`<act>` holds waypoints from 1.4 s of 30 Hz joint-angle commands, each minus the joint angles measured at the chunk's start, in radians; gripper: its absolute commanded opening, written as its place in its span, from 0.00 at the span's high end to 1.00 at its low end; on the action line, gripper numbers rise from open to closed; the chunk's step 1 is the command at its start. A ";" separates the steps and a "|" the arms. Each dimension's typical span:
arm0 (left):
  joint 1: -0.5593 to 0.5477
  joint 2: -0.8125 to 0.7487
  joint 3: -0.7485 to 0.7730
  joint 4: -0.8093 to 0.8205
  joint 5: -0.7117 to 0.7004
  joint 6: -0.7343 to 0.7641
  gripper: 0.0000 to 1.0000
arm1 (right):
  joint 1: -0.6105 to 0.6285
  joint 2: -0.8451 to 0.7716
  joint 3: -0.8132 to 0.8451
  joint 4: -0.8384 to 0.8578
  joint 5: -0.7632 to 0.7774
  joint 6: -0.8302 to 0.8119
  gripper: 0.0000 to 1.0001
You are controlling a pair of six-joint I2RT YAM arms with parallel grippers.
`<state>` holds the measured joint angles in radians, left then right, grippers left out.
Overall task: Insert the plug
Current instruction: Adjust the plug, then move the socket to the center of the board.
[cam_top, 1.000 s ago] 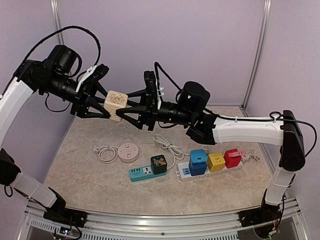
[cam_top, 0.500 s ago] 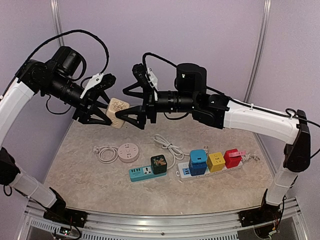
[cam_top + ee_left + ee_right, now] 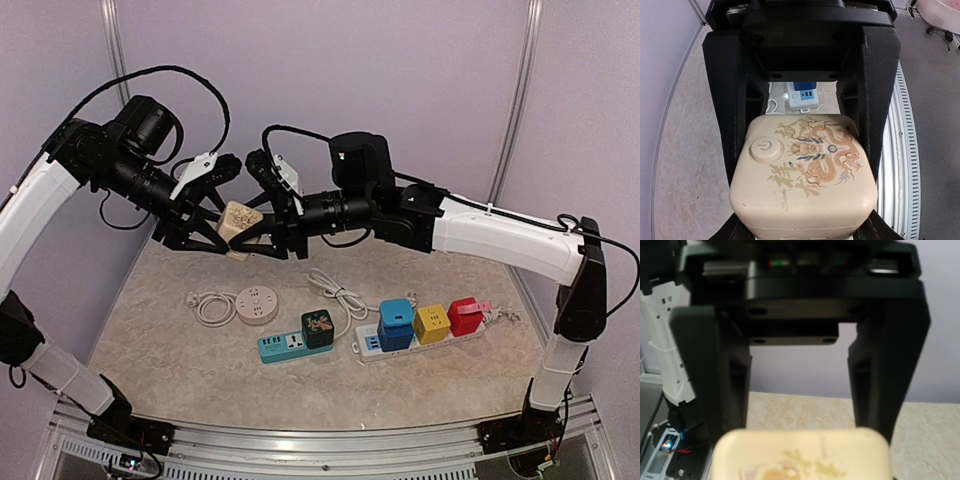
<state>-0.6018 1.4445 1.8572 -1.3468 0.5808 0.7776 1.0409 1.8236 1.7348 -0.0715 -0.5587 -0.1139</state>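
The plug, a cream cube (image 3: pixel 240 220) with a dragon print and a round power button, hangs high above the table's back left, caught between both grippers. My left gripper (image 3: pixel 220 232) is shut on it from the left; in the left wrist view the cube (image 3: pixel 802 170) fills the gap between the black fingers (image 3: pixel 725 125). My right gripper (image 3: pixel 264 236) meets it from the right, and in the right wrist view the cube (image 3: pixel 800 455) spans the gap between both fingers (image 3: pixel 875 380). The cube's prongs are hidden.
On the table lie a white power strip (image 3: pixel 365 345) carrying blue (image 3: pixel 396 322), yellow (image 3: pixel 431 322) and red (image 3: pixel 465 315) cubes, a teal strip (image 3: pixel 280 346) with a dark cube (image 3: pixel 318 327), a round pink socket (image 3: pixel 257 303) and a white cord (image 3: pixel 335 290). Purple walls close in behind.
The right wrist has rolled and sunk slightly; its jaws spread and closed again on the cube. The cube has tilted and sunk slightly, still in the left gripper.
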 commanded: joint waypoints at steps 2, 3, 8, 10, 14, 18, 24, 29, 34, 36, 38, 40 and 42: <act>-0.010 0.011 0.012 0.004 0.015 -0.040 0.87 | 0.008 0.000 -0.006 0.001 0.054 0.017 1.00; -0.007 0.011 -0.001 0.021 -0.001 -0.061 0.58 | 0.005 -0.009 -0.022 0.011 0.076 0.020 1.00; 0.071 -0.006 -0.166 0.173 -0.099 -0.162 0.01 | -0.028 -0.074 -0.127 0.051 0.234 0.076 1.00; 0.125 0.002 -0.240 0.251 -0.146 -0.192 0.01 | -0.053 -0.108 -0.174 0.049 0.308 0.102 1.00; 0.155 0.087 -0.328 0.365 -0.358 -0.240 0.01 | -0.086 -0.151 -0.250 0.017 0.424 0.152 1.00; 0.156 0.251 -0.309 0.388 -0.408 -0.293 0.01 | -0.091 -0.198 -0.331 0.008 0.487 0.145 1.00; 0.136 0.490 -0.231 0.441 -0.389 -0.420 0.01 | -0.092 -0.275 -0.434 0.010 0.524 0.125 1.00; 0.054 0.587 -0.234 0.490 -0.445 -0.413 0.01 | -0.094 -0.335 -0.504 0.009 0.540 0.083 1.00; 0.001 0.643 -0.254 0.528 -0.523 -0.380 0.01 | -0.094 -0.371 -0.535 0.003 0.548 0.062 1.00; 0.000 0.666 -0.250 0.527 -0.534 -0.385 0.01 | -0.094 -0.380 -0.543 0.004 0.547 0.058 1.00; -0.002 0.680 -0.258 0.529 -0.545 -0.379 0.01 | -0.094 -0.387 -0.550 0.011 0.539 0.056 1.00; -0.003 0.684 -0.279 0.539 -0.559 -0.368 0.01 | -0.094 -0.388 -0.554 0.020 0.524 0.053 1.00; -0.004 0.677 -0.296 0.548 -0.570 -0.358 0.01 | -0.094 -0.387 -0.554 0.029 0.505 0.051 1.00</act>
<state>-0.6117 2.0941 1.5925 -0.8173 0.0521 0.3969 0.9421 1.4685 1.1946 -0.0769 -0.0254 -0.0463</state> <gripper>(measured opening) 0.988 0.557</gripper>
